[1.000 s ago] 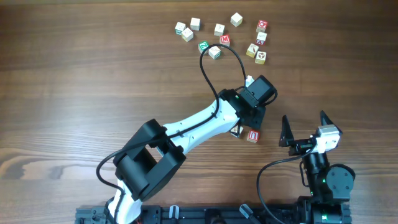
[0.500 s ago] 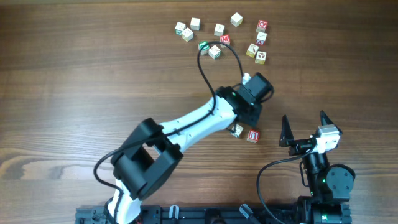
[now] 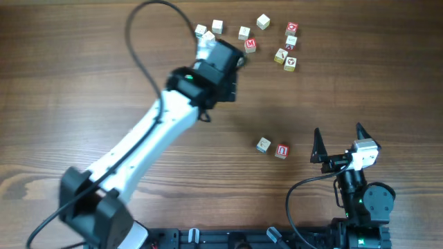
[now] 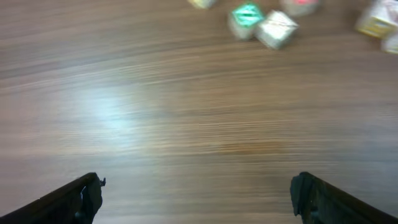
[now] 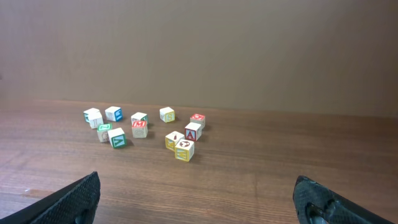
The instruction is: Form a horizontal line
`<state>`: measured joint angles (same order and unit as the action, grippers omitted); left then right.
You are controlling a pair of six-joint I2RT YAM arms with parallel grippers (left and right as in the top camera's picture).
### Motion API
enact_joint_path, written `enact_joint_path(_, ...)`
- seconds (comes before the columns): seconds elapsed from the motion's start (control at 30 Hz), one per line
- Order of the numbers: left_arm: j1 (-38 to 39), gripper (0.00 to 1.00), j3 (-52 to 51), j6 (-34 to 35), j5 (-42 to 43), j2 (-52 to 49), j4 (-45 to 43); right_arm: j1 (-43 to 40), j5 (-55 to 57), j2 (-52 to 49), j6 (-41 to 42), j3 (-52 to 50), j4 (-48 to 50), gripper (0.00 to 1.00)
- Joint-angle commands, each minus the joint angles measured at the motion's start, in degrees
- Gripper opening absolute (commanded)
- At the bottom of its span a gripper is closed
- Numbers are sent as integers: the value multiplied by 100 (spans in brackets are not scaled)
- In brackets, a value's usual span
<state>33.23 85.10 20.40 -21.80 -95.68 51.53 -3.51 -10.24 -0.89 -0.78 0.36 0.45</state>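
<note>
Left hand (image 4: pixel 196 198) wide, empty, above wooden worktop (image 3: pixel 83 83). Whitish wooden cube with blue-green mark (image 3: pixel 263 144) sits just beside red-faced white-letter cube (image 3: pixel 281 151), both at 4 o'clock from that hand, well apart. Right hand (image 3: pixel 338 135) wide, empty; pair at its 9 o'clock.

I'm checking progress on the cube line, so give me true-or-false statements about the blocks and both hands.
1. The whitish wooden cube and the red-faced wooden cube sit side by side, apart from the cluster. True.
2. The left hand grips a cube. False: it is open and empty.
3. The right hand is shut. False: it is open, holding nothing.
4. A green-faced wooden cube lies ahead of the left hand. True.
</note>
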Motion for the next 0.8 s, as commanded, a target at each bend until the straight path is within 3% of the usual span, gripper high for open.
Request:
enact_joint_path(0.0, -527, 100, 4, -70, -297, 658, 492, 28, -33, 24, 393, -7, 35, 99)
enact_joint_path(0.07, -855, 100, 4, -52, -297, 973, 839, 28, -31, 24, 1084, -7, 33, 100)
enact_joint_path(0.17, -1606, 100, 4, 219, -297, 1624, 1491, 28, -31, 9, 2975, -7, 31, 100)
enact_joint_path(0.3, -2680, 100, 4, 1025, -293, 2439, 2284, 28, -31, -24, 5355, -7, 31, 100)
enact_joint_path(0.37, -3136, 100, 4, 1217, -293, 2778, 2551, 28, -26, -28, 6122, -7, 31, 100)
enact_joint_path(0.53, -3912, 100, 4, 1224, -221, 3436, 2680, 28, 52, -31, 7062, -7, 31, 100)
enact_joint_path(0.77, -4054, 100, 4, 1222, -208, 3912, 2680, 28, 35, -39, 7818, -7, 28, 100)
